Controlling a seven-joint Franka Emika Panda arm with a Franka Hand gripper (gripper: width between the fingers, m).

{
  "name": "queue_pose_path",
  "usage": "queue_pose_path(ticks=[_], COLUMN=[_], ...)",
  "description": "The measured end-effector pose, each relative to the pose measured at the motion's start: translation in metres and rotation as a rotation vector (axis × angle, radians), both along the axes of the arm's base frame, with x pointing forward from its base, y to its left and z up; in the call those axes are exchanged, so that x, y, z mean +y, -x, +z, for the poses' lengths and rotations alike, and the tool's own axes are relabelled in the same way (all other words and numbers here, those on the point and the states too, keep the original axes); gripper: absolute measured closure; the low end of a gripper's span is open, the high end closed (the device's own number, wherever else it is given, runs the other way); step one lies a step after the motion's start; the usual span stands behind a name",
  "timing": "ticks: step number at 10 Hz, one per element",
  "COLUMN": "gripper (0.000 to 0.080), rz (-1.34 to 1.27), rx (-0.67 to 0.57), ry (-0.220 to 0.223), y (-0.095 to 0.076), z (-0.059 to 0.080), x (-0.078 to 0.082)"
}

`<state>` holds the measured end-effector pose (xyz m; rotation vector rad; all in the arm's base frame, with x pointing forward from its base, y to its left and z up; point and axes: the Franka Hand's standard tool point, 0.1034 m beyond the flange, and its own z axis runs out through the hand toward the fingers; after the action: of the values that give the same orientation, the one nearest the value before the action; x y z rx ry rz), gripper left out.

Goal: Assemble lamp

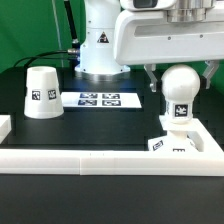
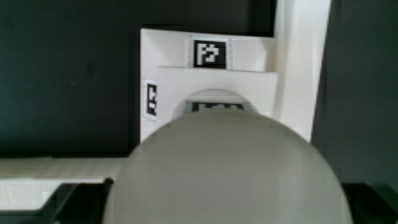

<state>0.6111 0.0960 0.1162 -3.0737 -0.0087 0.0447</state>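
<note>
The ball-topped bulb stands upright on the small square base at the exterior view's right. My gripper hangs over it. One finger is on each side of the ball, and the jaws are closed on the ball. In the wrist view the bulb fills the near middle and hides most of my gripper. The tagged base shows beyond it. The cone shade stands alone at the exterior view's left.
The marker board lies between the shade and the bulb. A long white rim bar runs along the front, and the base sits in its corner at the exterior view's right. The bar also shows in the wrist view. The robot's base stands behind.
</note>
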Motion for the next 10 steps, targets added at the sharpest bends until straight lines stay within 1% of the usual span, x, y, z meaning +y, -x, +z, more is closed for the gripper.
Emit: queue_pose_path(ticks=[3,4,6,7,8,10], gripper=[0.0220,0.0220,0.0219,0.0219,0.0219,0.0219], rz=[-0.385,-0.507,-0.628,-0.724,-0.766,-0.753], rx=[0.035,0.048,0.060,0.072,0.076,0.076], ry=[0.013,0.008,0.000,0.003,0.005,0.005], y=[0.0019,0.0019,-0.0004,-0.0008,-0.0007,-0.0005], z=[-0.0005,-0.0008,-0.0010,-0.0011,-0.0011,-0.0015], x=[0.0034,0.0031,0.0022,0.0025,0.0028,0.0030])
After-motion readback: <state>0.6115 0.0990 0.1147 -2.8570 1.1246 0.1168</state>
